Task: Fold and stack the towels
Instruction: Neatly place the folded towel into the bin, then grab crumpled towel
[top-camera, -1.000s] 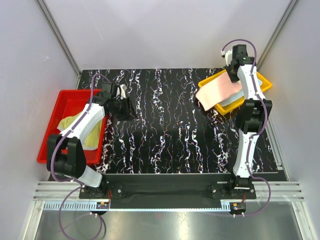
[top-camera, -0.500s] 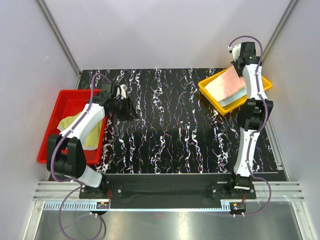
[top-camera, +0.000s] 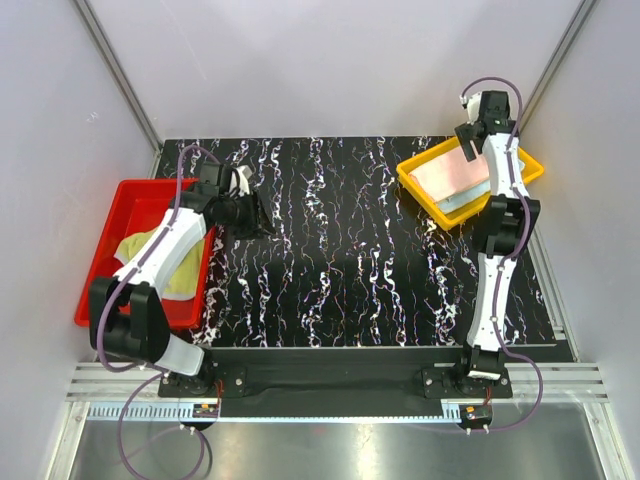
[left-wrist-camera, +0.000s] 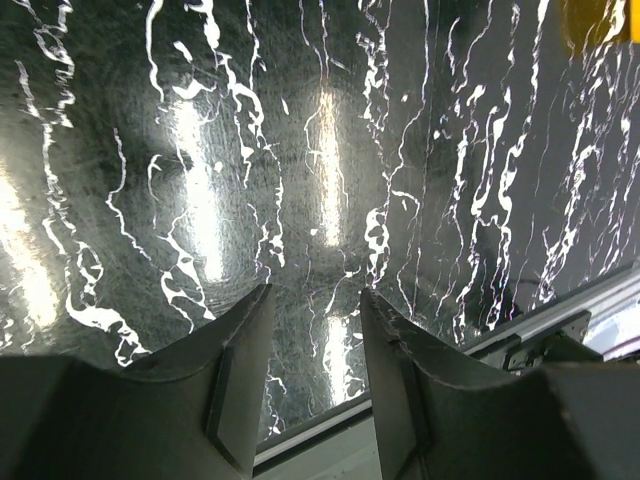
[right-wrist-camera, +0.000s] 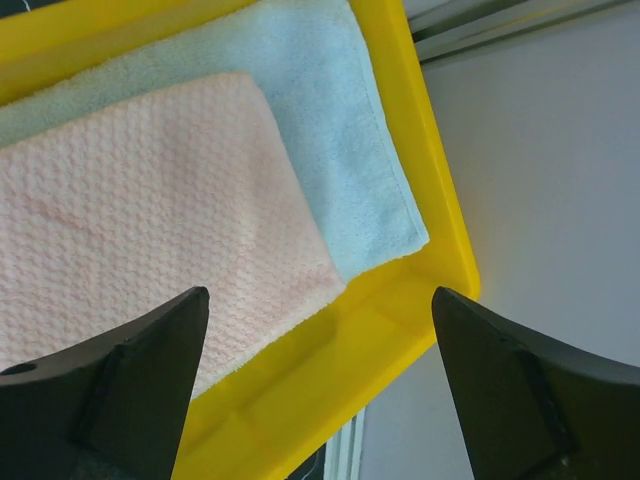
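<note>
The right gripper (right-wrist-camera: 320, 292) hangs wide open above the peach-pink towel (right-wrist-camera: 130, 210) lying on the light blue towel (right-wrist-camera: 350, 150) in the yellow tray (right-wrist-camera: 400, 320) at far right, while the left gripper (left-wrist-camera: 315, 300), fingers apart and empty, is over the table (left-wrist-camera: 200, 150) near the yellow-green towel (top-camera: 135, 245) in the red tray (top-camera: 130, 186)

Top cam sits high behind the arm bases, looking down over the whole desk (top-camera: 340, 260). Left wrist cam skims low and close across that same desk. Right wrist cam hangs really close over the yellow tray (right-wrist-camera: 440, 230) and pink towel (right-wrist-camera: 130, 220). Top cam catches both far right.
</note>
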